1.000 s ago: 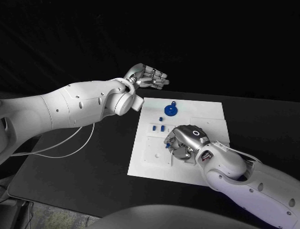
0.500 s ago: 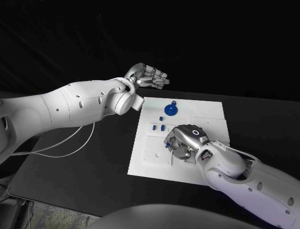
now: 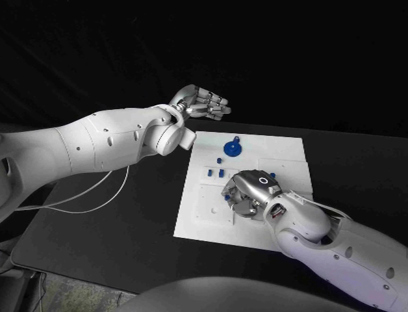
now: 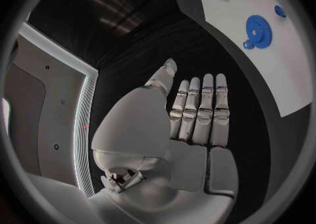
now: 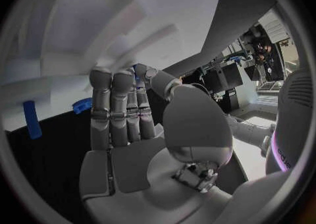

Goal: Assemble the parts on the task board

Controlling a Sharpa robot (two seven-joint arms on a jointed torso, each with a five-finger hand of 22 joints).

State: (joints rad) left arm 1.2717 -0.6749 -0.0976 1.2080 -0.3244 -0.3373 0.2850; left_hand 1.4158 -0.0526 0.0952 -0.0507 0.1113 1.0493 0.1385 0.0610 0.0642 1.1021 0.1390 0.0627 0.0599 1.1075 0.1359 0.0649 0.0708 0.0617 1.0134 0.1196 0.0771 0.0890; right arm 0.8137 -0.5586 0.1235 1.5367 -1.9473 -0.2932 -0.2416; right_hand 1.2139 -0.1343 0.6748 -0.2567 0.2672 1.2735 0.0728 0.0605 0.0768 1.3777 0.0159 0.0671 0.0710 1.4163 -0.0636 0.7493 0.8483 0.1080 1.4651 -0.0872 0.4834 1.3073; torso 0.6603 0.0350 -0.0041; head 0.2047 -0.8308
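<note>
Black table (image 3: pixel 101 227) is seen under the white task board (image 3: pixel 288 153), which lies in the middle. On the board, a big blue gear (image 3: pixel 232 150) is seen near the far edge, and small blue parts (image 3: pixel 214 173) are lined up below it. The right hand (image 3: pixel 247 194) is held low over the board's middle; whether anything is pinched cannot be told. The left hand (image 3: pixel 202 103) is held up beyond the board, with its fingers (image 4: pixel 205 103) straight, side by side, and nothing held.
</note>
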